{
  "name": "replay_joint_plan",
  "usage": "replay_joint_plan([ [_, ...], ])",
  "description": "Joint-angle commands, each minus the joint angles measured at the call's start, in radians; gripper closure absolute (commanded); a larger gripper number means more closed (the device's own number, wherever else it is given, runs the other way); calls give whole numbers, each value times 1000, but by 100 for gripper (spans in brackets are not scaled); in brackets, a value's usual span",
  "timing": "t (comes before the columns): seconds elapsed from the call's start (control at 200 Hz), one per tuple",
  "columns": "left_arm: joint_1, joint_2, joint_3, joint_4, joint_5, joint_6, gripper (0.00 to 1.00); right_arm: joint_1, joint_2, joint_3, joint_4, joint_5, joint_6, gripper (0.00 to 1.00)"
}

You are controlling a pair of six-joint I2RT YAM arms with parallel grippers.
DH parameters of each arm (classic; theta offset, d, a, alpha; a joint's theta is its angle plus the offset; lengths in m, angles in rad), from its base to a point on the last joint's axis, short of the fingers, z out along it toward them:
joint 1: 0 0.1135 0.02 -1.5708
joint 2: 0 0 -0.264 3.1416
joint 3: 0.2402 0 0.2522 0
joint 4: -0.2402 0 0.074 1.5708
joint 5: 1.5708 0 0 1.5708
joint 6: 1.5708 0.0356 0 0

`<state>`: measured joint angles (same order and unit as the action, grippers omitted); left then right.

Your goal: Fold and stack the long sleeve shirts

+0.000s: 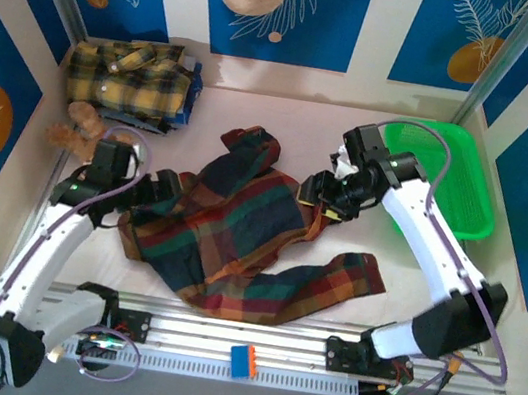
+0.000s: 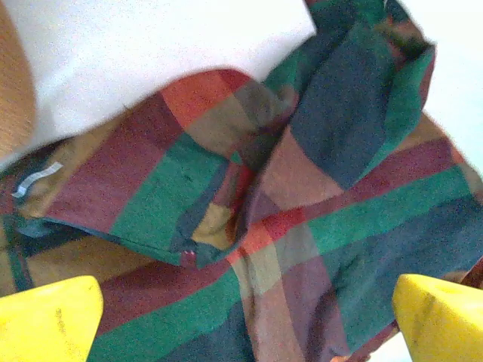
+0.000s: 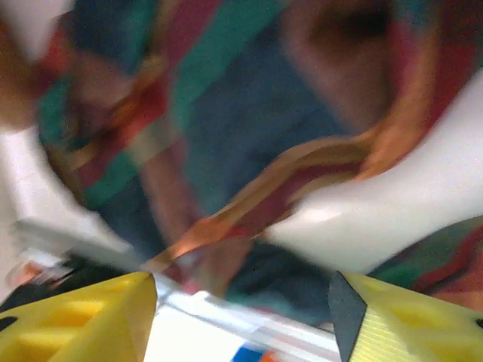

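**Now loose at both ends: the dark plaid shirt lies rumpled mid-table**

We see the green, navy, red and orange plaid flannel shirt [image 1: 238, 234] lying bunched in the middle of the table [image 1: 289, 110], folded over itself. One sleeve trails out to the right along the near rail. The left gripper [image 1: 159, 190] sits at its left edge and the right gripper [image 1: 321, 192] at its right edge. Both wrist views show the yellow fingers [image 2: 49, 320] set wide apart above the cloth, clasping nothing.

The yellow and black plaid shirt [image 1: 132, 79] rests folded in the far left corner. The brown teddy bear [image 1: 79, 121] lies just in front of it, close to the left arm, and the green plastic basket [image 1: 440, 176] stands at the far right.

We judge the main risk to be the overlapping layers: a pinch here could catch two thicknesses and drag the shirt into a worse tangle. The trailing sleeve might snag on the rail. A wide left-arm sweep could knock the bear or the folded shirt.
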<state>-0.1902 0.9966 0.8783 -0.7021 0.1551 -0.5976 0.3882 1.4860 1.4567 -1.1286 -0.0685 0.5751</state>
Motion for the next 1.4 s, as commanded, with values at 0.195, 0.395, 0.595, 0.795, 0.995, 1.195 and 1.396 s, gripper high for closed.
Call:
replay_joint_plan([
  [0.195,-238,374,129,-4,-69,41,4,-84,247,-43,173,108,-124,42],
  [0.395,-268,563,176,143,30,-54,6,-119,338,-61,257,138,-45,52],
  [0.595,-248,728,211,192,-30,-99,9,-122,281,-111,246,213,52,95],
  [0.795,-183,828,280,197,-86,-51,13,-124,-59,-426,219,289,194,100],
  [0.995,-152,835,312,201,-58,15,14,-85,-381,-772,177,252,373,100],
  [1.195,-145,736,287,260,103,45,6,-88,-595,-810,158,196,374,49],
  [1.396,-146,614,310,145,167,52,4,-178,-386,-450,170,109,151,39],
])
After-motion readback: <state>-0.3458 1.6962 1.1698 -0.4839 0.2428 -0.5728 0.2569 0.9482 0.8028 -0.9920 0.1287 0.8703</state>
